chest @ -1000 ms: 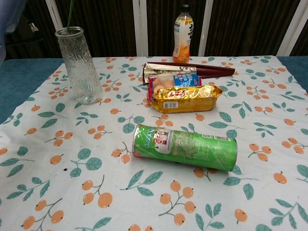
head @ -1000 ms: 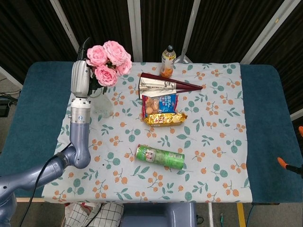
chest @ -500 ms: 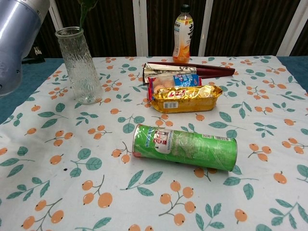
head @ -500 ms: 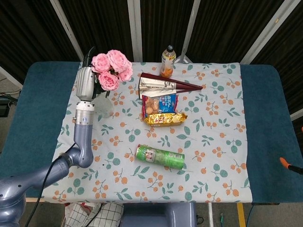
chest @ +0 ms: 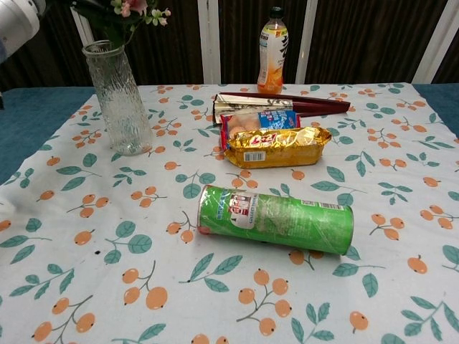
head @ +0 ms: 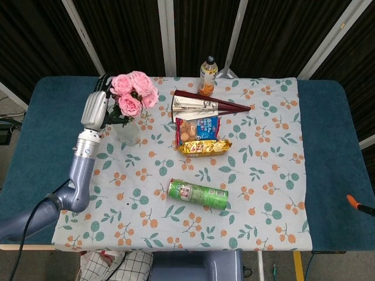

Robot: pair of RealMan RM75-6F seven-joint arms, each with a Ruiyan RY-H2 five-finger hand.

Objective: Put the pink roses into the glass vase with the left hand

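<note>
The pink roses stand over the glass vase at the cloth's far left, and their green stems and leaves reach down to the vase's mouth. My left hand is upright against the left side of the bunch and holds it just under the blooms, fingers toward the stems. In the chest view only the wrist shows, at the top left corner. The blooms are mostly cut off there. The right hand shows only at the right edge of the head view.
On the flowered cloth lie a green chip can, a gold snack pack, a blue cookie bag and a folded dark red fan. An orange drink bottle stands at the back.
The left hand has swung left and lower with the roses. The stems and leaves have come down to the vase's mouth; before, only a stem showed above it in the chest view.
</note>
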